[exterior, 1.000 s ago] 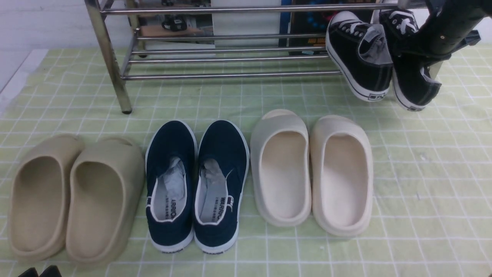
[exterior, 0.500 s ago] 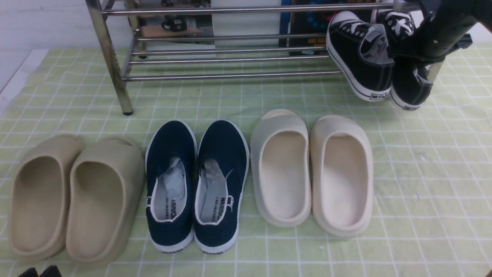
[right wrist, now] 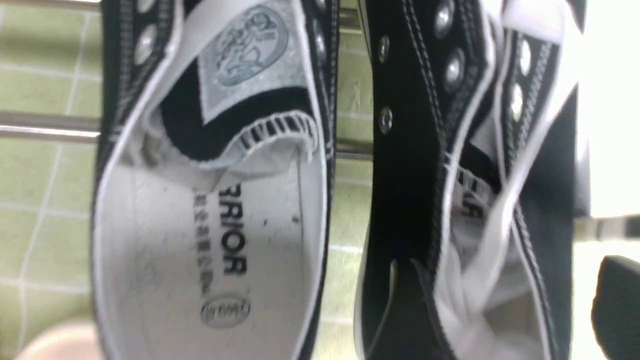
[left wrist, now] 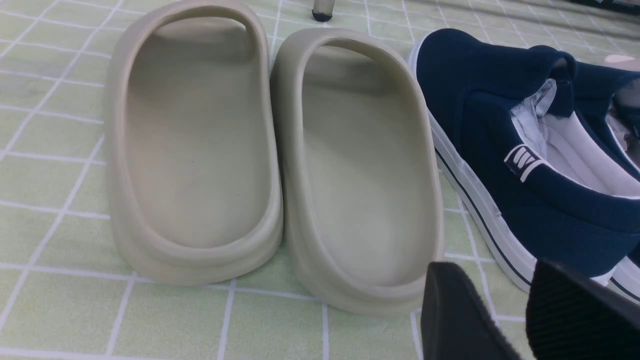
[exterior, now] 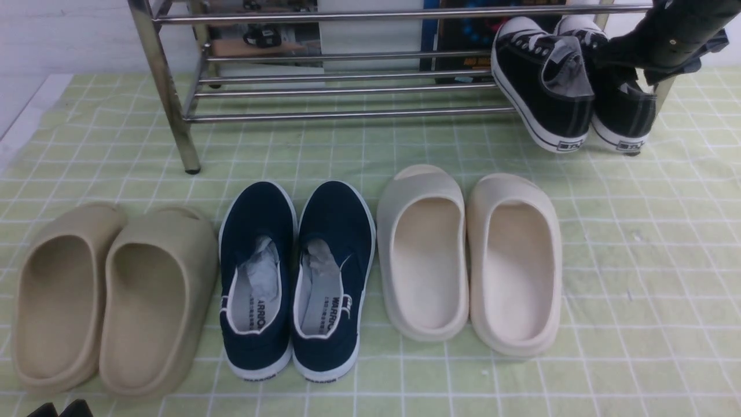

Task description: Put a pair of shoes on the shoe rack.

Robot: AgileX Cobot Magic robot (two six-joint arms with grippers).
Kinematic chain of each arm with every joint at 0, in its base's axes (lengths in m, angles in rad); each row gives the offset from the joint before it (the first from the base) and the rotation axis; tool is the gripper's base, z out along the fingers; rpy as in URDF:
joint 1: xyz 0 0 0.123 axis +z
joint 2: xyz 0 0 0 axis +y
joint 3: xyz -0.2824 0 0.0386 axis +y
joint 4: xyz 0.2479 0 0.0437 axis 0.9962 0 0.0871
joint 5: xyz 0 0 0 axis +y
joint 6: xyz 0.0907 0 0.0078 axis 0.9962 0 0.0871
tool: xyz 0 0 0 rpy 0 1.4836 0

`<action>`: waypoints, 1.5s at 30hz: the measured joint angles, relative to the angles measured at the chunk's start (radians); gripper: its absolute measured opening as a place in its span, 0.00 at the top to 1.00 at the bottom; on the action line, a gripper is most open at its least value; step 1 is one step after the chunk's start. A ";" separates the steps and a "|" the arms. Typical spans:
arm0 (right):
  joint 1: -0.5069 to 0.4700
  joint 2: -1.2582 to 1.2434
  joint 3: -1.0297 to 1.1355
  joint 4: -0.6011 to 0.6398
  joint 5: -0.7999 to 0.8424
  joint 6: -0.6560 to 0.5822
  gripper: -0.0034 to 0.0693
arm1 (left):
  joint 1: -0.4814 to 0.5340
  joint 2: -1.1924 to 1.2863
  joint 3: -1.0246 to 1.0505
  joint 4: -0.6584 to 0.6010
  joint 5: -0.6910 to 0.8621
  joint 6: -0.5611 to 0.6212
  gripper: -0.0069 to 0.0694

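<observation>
Left arm's fingers: two black ridged pads, spread apart with nothing between them, low over the table and its green checked cloth.

Just beyond the left fingers: a pair of tan foam slides, then a pair of navy canvas slip-ons with white trim, side by side.

Between the two arms' fingers: a pair of cream foam slides; behind them, the wide chrome tube shoe rack.

Task shoes: a pair of black canvas lace-up sneakers with white toe caps, directly under the right fingers at the rack's right end. Toes are up over the lower rails and heels hang off the front rail, down by the table.

Right arm's fingers: one black finger shows beside the right-hand sneaker's outer wall. The hand has opened and let go.

Progress: the sneakers are on the rack, heels overhanging. Only drawing the open right fingers away seems to remain.
</observation>
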 joint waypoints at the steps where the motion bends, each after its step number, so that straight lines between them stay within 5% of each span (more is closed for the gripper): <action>1: 0.000 -0.016 0.017 0.001 0.002 -0.004 0.28 | 0.000 0.000 0.000 0.000 0.000 0.000 0.60; 8: -0.001 -0.216 0.195 0.055 -0.007 -0.045 0.33 | 0.000 0.000 0.000 0.000 0.000 0.000 0.60; 11: 0.000 -0.359 0.330 0.113 -0.020 -0.083 0.51 | 0.000 0.000 0.000 0.000 0.000 0.000 0.60; 15: 0.028 -0.589 0.565 0.127 -0.092 -0.154 0.90 | 0.000 0.000 0.000 0.000 0.000 0.000 0.60; 17: 0.050 -0.702 0.673 0.113 -0.175 -0.164 0.95 | 0.000 0.000 0.000 0.000 0.000 0.000 0.60; 34: 0.142 -1.751 2.047 0.179 -1.206 -0.178 0.96 | 0.000 0.000 0.000 0.000 0.000 0.000 0.60; 45: 0.142 -2.054 2.205 0.205 -1.228 -0.179 0.95 | 0.000 0.000 0.000 0.000 0.000 0.000 0.60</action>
